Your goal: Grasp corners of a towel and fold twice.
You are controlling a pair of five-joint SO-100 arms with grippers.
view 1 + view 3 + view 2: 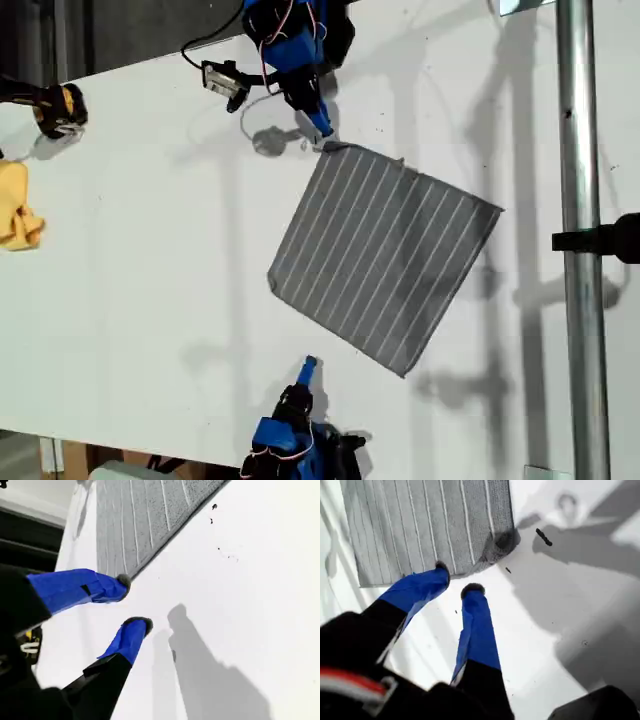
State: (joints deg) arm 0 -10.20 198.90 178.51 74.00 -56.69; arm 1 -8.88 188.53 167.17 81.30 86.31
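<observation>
1. The white table (pixel 130 260) fills nearly the whole exterior view and carries everything else.
2. A metal pole (pixel 580 250) runs from top to bottom along the exterior view's right, with a black clamp on it.
3. The towel (pixel 385 255) lies flat and unfolded right of centre in the exterior view. It is turned like a diamond, and its white stripes slant across it.
4. The first arm comes in from the top edge of the exterior view. My first gripper (pixel 322 132) points down at the towel's top corner (pixel 335 150).
5. In the first wrist view, my first gripper (pixel 456 580) stands with its blue jaws apart and nothing between them. One fingertip (pixel 440 570) is at the towel's edge and the other is over bare table. The corner (pixel 500 542) just beside them is a little rumpled.
6. The second arm comes in from the bottom edge of the exterior view. My second gripper (pixel 309 363) sits near the towel's lower left edge, apart from it.
7. In the second wrist view, my second gripper (pixel 132 602) is also spread wide and holds nothing. The towel's edge (pixel 150 555) runs just beyond the upper fingertip.
8. A small yellow cloth (pixel 15 205) lies bunched at the exterior view's left edge, well apart from the towel.
9. The other three corners lie flat: one towards the exterior view's right (pixel 498 210), one lowest (pixel 403 374) and one towards its left (pixel 272 283).
</observation>
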